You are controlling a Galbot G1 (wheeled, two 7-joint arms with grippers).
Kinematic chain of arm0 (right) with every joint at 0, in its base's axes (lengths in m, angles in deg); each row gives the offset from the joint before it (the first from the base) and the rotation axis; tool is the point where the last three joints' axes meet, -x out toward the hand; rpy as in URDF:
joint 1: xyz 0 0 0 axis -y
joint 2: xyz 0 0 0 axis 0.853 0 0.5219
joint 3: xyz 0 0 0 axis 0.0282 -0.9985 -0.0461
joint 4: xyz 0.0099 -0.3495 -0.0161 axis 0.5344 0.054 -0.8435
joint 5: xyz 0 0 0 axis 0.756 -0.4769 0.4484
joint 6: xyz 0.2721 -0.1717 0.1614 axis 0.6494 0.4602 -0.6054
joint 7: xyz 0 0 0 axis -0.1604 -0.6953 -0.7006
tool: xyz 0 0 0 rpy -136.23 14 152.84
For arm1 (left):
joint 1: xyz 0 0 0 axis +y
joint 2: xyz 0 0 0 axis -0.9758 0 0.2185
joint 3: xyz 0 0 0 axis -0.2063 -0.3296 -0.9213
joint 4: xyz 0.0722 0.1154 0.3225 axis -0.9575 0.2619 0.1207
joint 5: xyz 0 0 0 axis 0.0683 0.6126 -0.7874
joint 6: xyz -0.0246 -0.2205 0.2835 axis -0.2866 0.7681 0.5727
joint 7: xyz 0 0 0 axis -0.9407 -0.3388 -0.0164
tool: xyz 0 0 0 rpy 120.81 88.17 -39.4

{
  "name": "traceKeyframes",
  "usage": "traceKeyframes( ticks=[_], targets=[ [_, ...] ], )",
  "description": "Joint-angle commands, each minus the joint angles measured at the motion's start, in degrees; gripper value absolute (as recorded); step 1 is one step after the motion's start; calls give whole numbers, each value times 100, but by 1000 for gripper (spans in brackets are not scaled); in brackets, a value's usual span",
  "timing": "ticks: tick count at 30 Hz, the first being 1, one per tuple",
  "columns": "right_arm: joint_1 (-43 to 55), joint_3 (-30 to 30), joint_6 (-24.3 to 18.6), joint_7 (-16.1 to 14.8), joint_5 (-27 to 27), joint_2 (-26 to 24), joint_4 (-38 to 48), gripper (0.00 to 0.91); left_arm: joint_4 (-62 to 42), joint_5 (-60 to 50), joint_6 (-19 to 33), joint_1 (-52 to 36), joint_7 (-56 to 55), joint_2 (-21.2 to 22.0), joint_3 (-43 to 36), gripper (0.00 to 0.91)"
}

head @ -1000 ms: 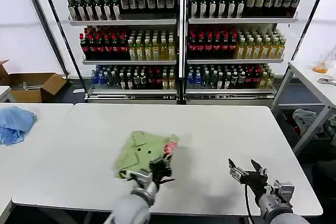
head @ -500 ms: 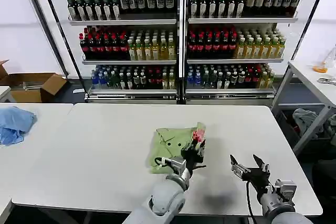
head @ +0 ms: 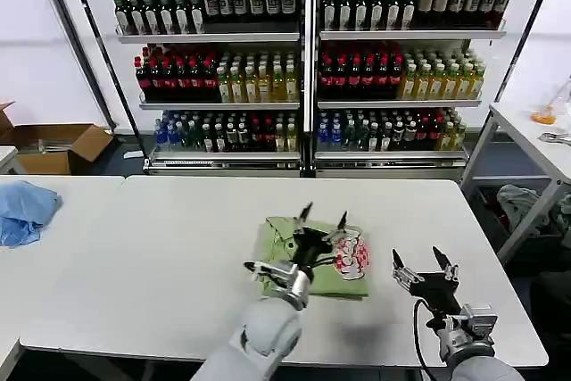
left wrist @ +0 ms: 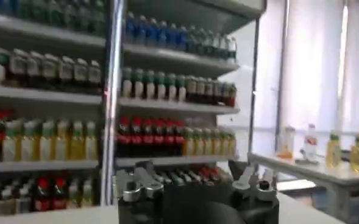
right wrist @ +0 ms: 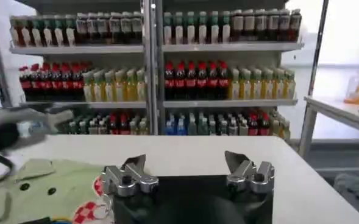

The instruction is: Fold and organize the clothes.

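The clothes are one light green shirt (head: 299, 260), folded into a small square on the white table (head: 161, 247), right of centre. Its red-and-white patch (head: 351, 256) lies on the right side. My left gripper (head: 323, 216) hovers well above the shirt, open, fingers pointing up and away towards the shelves, holding nothing. In the left wrist view that gripper (left wrist: 194, 182) faces the bottle shelves. My right gripper (head: 417, 260) is open to the right of the shirt, near the table's front edge. In the right wrist view it (right wrist: 188, 169) stands open beside the shirt (right wrist: 45, 189).
Shelves of bottles (head: 303, 60) stand behind the table. A light blue cloth (head: 25, 210) lies on the left table, with a cardboard box (head: 58, 144) on the floor beyond it. A side table (head: 535, 136) and a grey-blue garment (head: 526, 202) are at the right.
The left gripper carried the shirt rightwards across the table, then let go and rose open above it. The patch now lies flat on the shirt. The right gripper hardly moved.
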Motion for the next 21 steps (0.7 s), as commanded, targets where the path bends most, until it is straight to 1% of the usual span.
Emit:
traceKeyframes(
  ticks=[1, 3, 4, 7, 9, 12, 16, 17, 19, 21],
  targets=[
    [694, -603, -175, 134, 85, 184, 585, 907, 966, -93, 492, 947, -54, -992, 1448, 907],
    [971, -862, -148, 213, -58, 278, 826, 907, 1051, -90, 489, 1190, -54, -1197, 1726, 907],
    [1167, -1007, -48, 278, -16, 328, 985, 907, 1093, -83, 488, 1294, -53, -1245, 1866, 907],
    [1632, -1285, 459, 533, 537, 514, 1460, 907, 1195, -24, 500, 1610, -50, -1405, 2248, 907],
    [1842, -1378, 708, 704, 838, 646, 1752, 907, 1241, 97, 498, 1815, -54, -1446, 2485, 907],
    [2123, -1520, 930, 829, 1109, 835, 2124, 907, 1275, 232, 484, 1983, -62, -1468, 2670, 907],
    [2308, -1631, 1058, 981, 1307, 997, 2361, 907, 1285, 258, 484, 2117, -60, -1483, 2731, 907],
    [2340, -1657, 1064, 1070, 1345, 1020, 2409, 907, 1279, 258, 483, 2124, -60, -1480, 2734, 907],
    [2386, -1704, 978, 1137, 1362, 1055, 2462, 907, 1277, 264, 482, 2142, -62, -1450, 2737, 907],
    [2418, -1738, 987, 1260, 1371, 1055, 2433, 907, 1280, 263, 476, 2145, -62, -1410, 2726, 907]
  ],
)
